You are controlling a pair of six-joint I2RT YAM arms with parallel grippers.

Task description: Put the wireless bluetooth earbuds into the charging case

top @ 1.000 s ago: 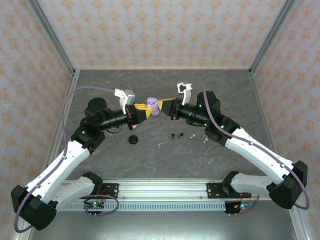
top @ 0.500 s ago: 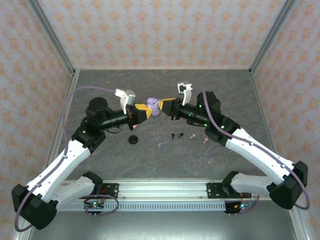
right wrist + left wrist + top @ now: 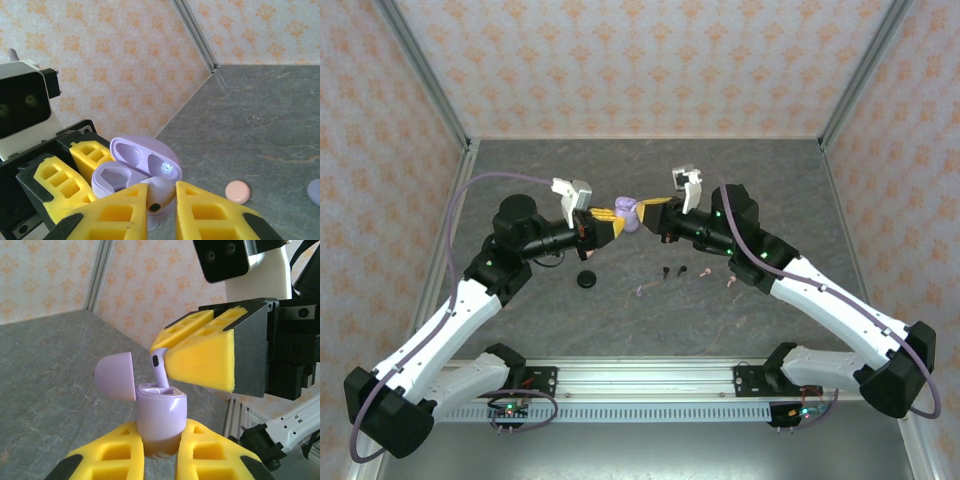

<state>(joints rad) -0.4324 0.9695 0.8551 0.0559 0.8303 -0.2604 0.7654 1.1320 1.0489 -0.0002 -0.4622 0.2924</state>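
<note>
Lilac charging case (image 3: 160,412) and lilac earbud (image 3: 158,369); the left hand (image 3: 161,440) and right hand (image 3: 161,192) are yellow and black. Grey marbled tabletop (image 3: 560,320), black puck (image 3: 586,279), pale pink puck (image 3: 236,191). Cream walls (image 3: 640,70) with orange floral motifs.

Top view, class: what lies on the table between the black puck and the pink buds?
In the top view, a lilac bud and two black buds lie between the puck and pink buds.

Walls (image 3: 640,60) carry pale paper with orange floral motifs. Grey metal posts (image 3: 425,72) mark both back corners. Tabletop (image 3: 570,330) is grey, stone-patterned, evenly lit. Aluminium rail (image 3: 650,380) runs along the near edge.
</note>
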